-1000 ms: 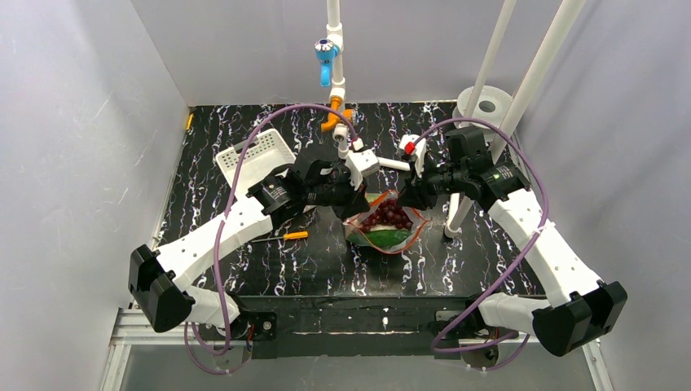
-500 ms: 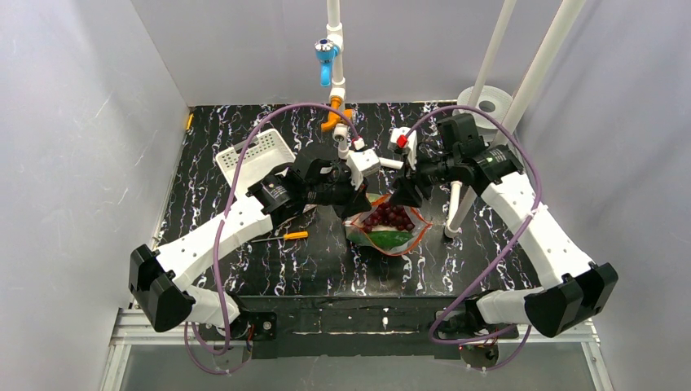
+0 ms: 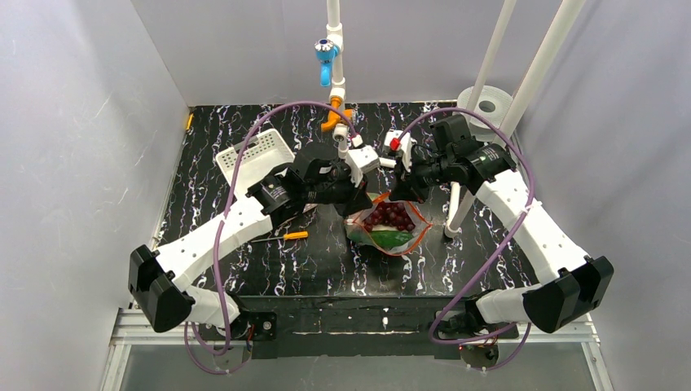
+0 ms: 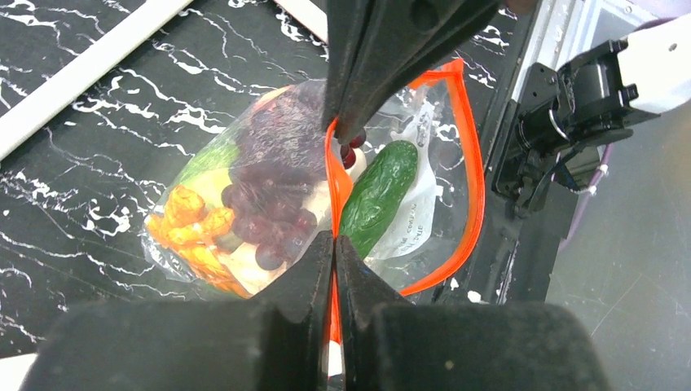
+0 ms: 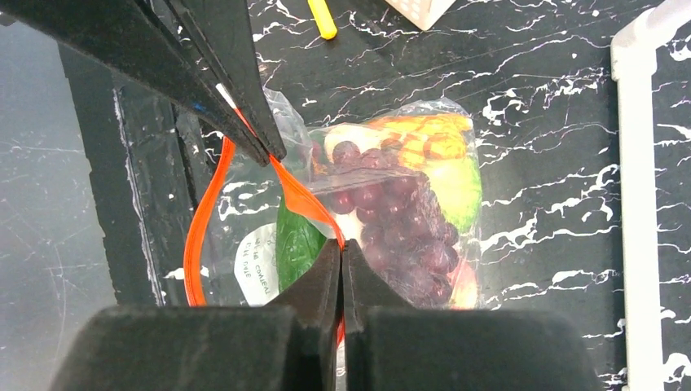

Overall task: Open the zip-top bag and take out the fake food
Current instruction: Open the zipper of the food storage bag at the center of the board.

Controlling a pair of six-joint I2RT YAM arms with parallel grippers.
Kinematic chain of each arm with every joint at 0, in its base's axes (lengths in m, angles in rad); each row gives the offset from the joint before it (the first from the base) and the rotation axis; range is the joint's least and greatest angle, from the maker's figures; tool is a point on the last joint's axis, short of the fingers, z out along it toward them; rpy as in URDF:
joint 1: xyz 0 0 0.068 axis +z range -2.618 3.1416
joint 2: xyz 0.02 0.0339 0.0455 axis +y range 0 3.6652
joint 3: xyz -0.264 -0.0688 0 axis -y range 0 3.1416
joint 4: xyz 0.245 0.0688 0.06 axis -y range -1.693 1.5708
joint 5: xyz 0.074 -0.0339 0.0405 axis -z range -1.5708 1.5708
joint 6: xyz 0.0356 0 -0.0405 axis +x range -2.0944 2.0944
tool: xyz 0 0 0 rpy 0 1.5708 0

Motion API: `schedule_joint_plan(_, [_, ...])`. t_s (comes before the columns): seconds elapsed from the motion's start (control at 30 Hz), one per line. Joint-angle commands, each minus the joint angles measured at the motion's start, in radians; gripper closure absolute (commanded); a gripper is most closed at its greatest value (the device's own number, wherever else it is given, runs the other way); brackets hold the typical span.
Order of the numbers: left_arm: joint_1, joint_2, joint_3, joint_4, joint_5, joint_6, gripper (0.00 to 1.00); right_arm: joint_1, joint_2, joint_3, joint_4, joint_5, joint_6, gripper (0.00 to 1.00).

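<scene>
Opening bag (image 4: 244, 204): clamped shut on zip strip (image 4: 475, 155) with left gripper (image 4: 335, 244) and right gripper (image 5: 342, 247); next, spread mouth wider, gently.

table (image 3: 326, 269): black top with white marble veining
far left: white slotted basket (image 3: 255, 155), set at an angle to the table's edges
left of centre: small orange-handled tool (image 3: 287, 236), lying flat, nearer than the basket and apart from it
centre: zip-top bag (image 3: 389, 232); cannot tell whether its bottom rests on the top
right of bag: foot of a white post (image 3: 450, 233), standing near the bag
far right corner: round white flange (image 3: 486, 103)
</scene>
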Motion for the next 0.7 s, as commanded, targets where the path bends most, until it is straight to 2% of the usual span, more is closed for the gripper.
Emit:
schedule_joint_plan(0.0, [0.001, -0.092, -0.026, 0.084, -0.079, -0.145, 0.95, -0.004, -0.032, 0.016, 0.038, -0.028, 0.089, 0.99])
schedule_joint_plan(0.07, [0.000, -0.156, -0.076, 0.137, -0.130, -0.279, 0.47, -0.020, -0.063, 0.007, 0.071, -0.070, 0.165, 0.99])
schedule_joint_plan(0.1, [0.001, -0.201, -0.108, 0.168, -0.150, -0.344, 0.20, -0.028, -0.085, 0.001, 0.089, -0.075, 0.203, 0.99])
schedule_joint_plan(0.13, [0.001, -0.250, -0.149, 0.199, -0.164, -0.406, 0.03, -0.032, -0.100, -0.001, 0.105, -0.076, 0.236, 0.99])
schedule_joint_plan(0.3, [0.003, -0.515, -0.356, 0.300, -0.342, -0.719, 0.02, -0.045, -0.113, 0.028, 0.164, -0.049, 0.386, 0.99])
schedule_joint_plan(0.4, [0.007, -0.624, -0.428, 0.369, -0.375, -0.821, 0.02, -0.044, -0.089, 0.077, 0.185, -0.030, 0.466, 0.99])
schedule_joint_plan(0.53, [0.008, -0.659, -0.491, 0.447, -0.403, -1.008, 0.02, -0.028, -0.053, 0.189, 0.174, 0.044, 0.494, 0.99])
schedule_joint_plan(0.67, [0.008, -0.607, -0.439, 0.396, -0.412, -1.131, 0.02, -0.008, -0.015, 0.220, 0.174, 0.128, 0.470, 0.99])
